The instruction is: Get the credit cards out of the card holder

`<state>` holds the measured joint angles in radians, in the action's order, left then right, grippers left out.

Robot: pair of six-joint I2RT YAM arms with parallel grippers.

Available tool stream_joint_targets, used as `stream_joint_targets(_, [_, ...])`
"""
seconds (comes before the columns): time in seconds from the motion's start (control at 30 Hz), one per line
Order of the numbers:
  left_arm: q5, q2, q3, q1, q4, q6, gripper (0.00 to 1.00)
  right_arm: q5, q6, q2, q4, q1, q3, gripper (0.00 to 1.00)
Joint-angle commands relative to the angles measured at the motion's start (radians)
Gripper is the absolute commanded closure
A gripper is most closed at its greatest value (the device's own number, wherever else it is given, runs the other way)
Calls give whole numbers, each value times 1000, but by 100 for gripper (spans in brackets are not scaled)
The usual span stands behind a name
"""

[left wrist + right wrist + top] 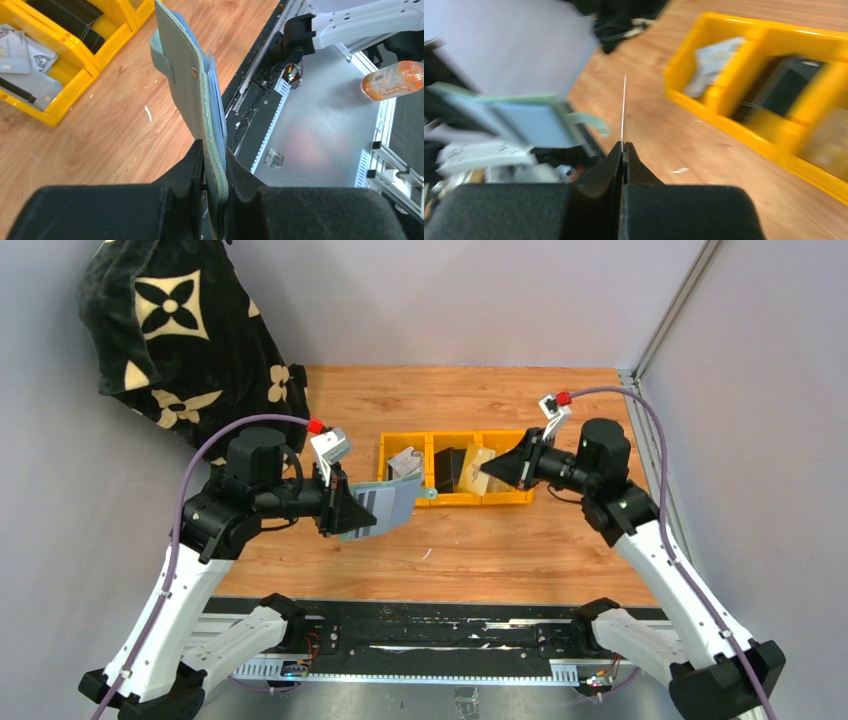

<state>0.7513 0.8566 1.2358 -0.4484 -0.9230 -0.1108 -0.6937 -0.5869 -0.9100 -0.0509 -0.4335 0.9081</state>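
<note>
Overhead, the left fingers [343, 510] gripped the opened card holder [388, 500] above the table [480, 550], just in front of the yellow bin [455, 498]; the right fingers [508, 470] hung over its right compartment. Left wrist: both fingers clamped the card holder's pale green edge. Right wrist: closed fingers pinched one credit card [624, 107], edge-on and upright, apart from the card holder.
</note>
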Motion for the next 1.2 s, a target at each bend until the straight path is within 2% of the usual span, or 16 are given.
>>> stream_joint_targets(0.0, [-45, 3, 30, -3, -33, 62, 100, 236, 216, -87, -394, 137, 115, 100])
stream_joint_targets(0.1, [-8, -4, 31, -3, -33, 74, 100, 400, 285, -163, -452, 152, 168, 100])
stream_joint_targets(0.3, [143, -17, 28, -3, -31, 94, 100, 489, 365, -371, -446, 159, 240, 100])
stream_joint_targets(0.53, [219, -38, -1, -3, -37, 110, 100, 483, 394, -582, -401, 167, 292, 100])
stream_joint_targets(0.8, [262, -47, 7, -3, -37, 141, 100, 385, 411, -798, -388, 175, 396, 100])
stream_joint_targets(0.9, [279, -49, 8, -3, -36, 143, 100, 407, 425, -849, -395, 177, 432, 100])
stream_joint_targets(0.93, [283, -50, 9, -3, -37, 143, 100, 434, 424, -857, -405, 177, 443, 96])
stream_joint_targets(1.03, [297, -48, 8, -3, -36, 146, 100, 473, 400, -820, -413, 174, 459, 71])
stream_joint_targets(1.07, [303, -47, 7, -3, -36, 147, 100, 471, 393, -786, -399, 165, 455, 60])
stream_joint_targets(1.1, [309, -48, 7, -3, -36, 149, 100, 466, 386, -746, -380, 159, 448, 55])
stream_joint_targets(1.17, [316, -49, 4, -2, -36, 153, 100, 412, 372, -637, -354, 142, 444, 35])
